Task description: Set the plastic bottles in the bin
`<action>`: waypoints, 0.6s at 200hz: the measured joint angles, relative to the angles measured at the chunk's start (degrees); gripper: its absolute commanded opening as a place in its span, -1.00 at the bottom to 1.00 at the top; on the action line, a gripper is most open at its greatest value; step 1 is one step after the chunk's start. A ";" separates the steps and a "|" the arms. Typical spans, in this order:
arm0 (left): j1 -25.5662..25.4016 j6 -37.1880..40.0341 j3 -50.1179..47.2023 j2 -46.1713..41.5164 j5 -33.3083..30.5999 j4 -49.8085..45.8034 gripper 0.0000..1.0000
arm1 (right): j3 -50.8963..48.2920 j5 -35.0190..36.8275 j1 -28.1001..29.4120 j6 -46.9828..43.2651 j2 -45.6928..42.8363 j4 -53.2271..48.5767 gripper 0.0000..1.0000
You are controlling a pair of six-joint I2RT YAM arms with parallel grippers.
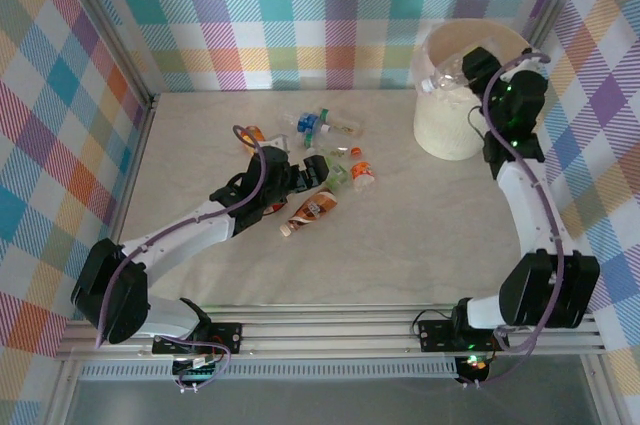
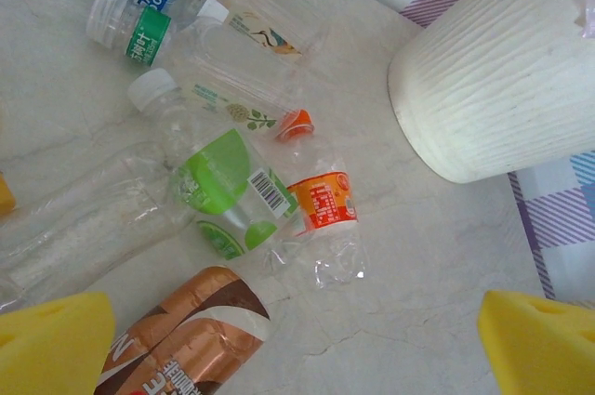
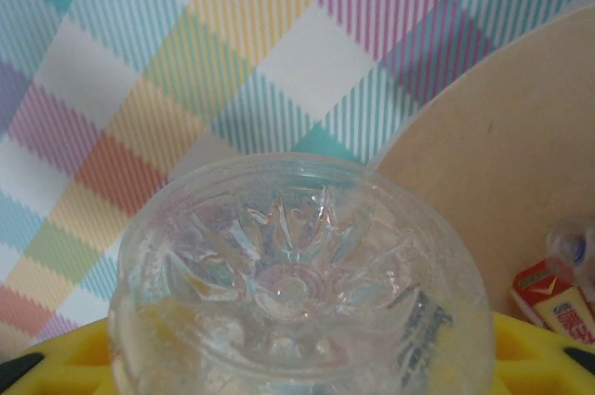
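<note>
From above, the right end effector (image 1: 478, 73) is up over the bin (image 1: 445, 137), that ribbed cream bucket, and it's clamped on a clear bottle (image 1: 445, 80) lying across the rim; not let go yet, I'd say. At mid-bench (image 1: 200, 125) the left end effector (image 1: 312, 173) hovers over a whole scatter of bottles (image 1: 322, 125), so most of the job looks to be ahead. On to the left wrist camera: the yellow foam pads (image 2: 51, 344) are spread wide with nothing between them. Below lies thin, crinkled, see-through plastic. A green-labelled bottle (image 2: 232, 195) is pressed against an orange-labelled bottle (image 2: 321, 204), a glossy brown-wrapped bottle (image 2: 186, 330) lies nearest, and white-capped ones lie further off. The bin's grooved wall stands well apart from them on the pale marbled bench. Right wrist now: the clear bottle's star-moulded base bulges up between the yellow pads, firmly gripped. Past it is the bin's smooth tan inner wall, and low inside it a red-and-yellow labelled bottle (image 3: 553, 300), so one at least seems already in.
</note>
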 measured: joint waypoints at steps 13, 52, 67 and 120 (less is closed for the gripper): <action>-0.04 -0.07 -0.28 -0.28 -0.02 0.02 1.00 | 3.87 -1.77 -2.27 2.49 3.52 -0.17 -0.23; -0.11 -0.63 -0.94 -0.50 -0.02 0.17 1.00 | 12.48 -4.74 -6.60 8.11 12.85 -1.36 -0.23; -0.28 -1.05 -1.16 -0.50 -0.04 0.15 1.00 | 15.80 -4.76 -7.39 8.48 16.06 -3.08 -0.22; -0.50 -1.38 -1.20 -0.55 -0.04 0.24 1.00 | 24.46 -1.68 -7.78 7.13 23.21 -9.62 -0.13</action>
